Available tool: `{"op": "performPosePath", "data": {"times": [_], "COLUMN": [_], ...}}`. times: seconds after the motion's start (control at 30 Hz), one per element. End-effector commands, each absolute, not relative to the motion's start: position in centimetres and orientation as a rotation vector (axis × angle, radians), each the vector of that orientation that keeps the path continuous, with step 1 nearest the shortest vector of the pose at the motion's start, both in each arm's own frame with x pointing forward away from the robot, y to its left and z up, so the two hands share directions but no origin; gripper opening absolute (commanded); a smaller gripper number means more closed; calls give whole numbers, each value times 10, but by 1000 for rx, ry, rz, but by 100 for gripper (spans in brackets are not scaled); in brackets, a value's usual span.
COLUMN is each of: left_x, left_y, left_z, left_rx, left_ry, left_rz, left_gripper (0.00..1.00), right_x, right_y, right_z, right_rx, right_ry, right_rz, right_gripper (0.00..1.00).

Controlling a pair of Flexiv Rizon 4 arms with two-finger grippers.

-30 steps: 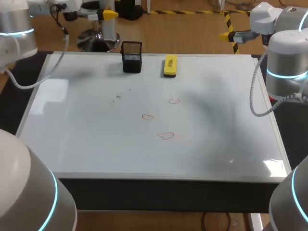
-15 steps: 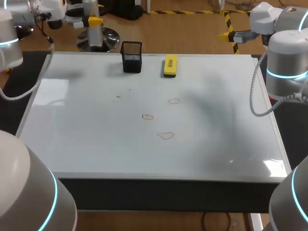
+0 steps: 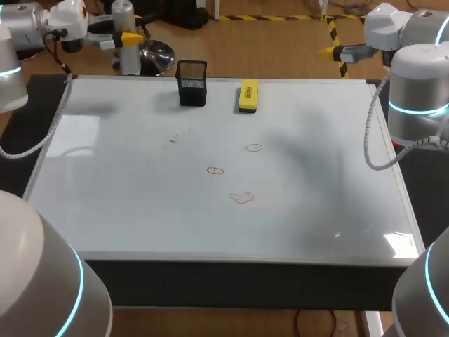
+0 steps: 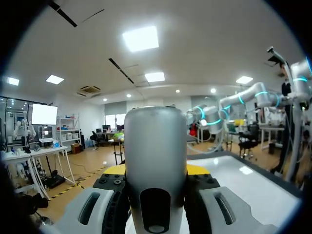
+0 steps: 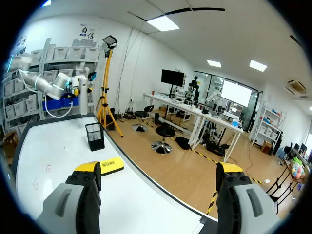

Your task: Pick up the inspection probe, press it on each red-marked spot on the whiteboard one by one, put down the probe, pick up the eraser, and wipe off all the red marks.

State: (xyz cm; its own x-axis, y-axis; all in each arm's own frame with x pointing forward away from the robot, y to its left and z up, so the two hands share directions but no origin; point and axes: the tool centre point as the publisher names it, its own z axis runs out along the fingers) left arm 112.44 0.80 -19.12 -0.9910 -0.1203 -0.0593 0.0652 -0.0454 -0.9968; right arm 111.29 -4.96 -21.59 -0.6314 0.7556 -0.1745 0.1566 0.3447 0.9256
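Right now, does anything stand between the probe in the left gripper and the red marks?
Only the black mesh holder, at the whiteboard's far edge, roughly between the probe in the left gripper and the red marks. The eraser lies off that line.

Glossy whiteboard (image 3: 140, 210), black wire-mesh holder (image 3: 191, 84)

head: high, behind, looking down | wrists: level, outward | shared: whiteboard (image 3: 140, 210)

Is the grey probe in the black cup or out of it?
Out. The left gripper holds the probe upright near the whiteboard's far left corner, apart from the black cup.
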Motion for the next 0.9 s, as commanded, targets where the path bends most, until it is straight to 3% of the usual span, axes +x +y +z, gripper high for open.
{"op": "performPosePath", "data": {"times": [0.03, 0.9], "left_x": [1120, 1119], "left_y": [7, 10], "left_z": [-188, -202], "left_rx": [-117, -62], "left_ry": [2052, 2053], "left_rz": [-2145, -2162], "left_gripper": [0, 0], "right_x": [1113, 1113], "right_y": [-50, -50], "right_z": [-216, -216], "right_rx": [793, 793], "right_ry": [2013, 2013], "right_rz": [1289, 1289], "right_gripper": [100, 100]}}
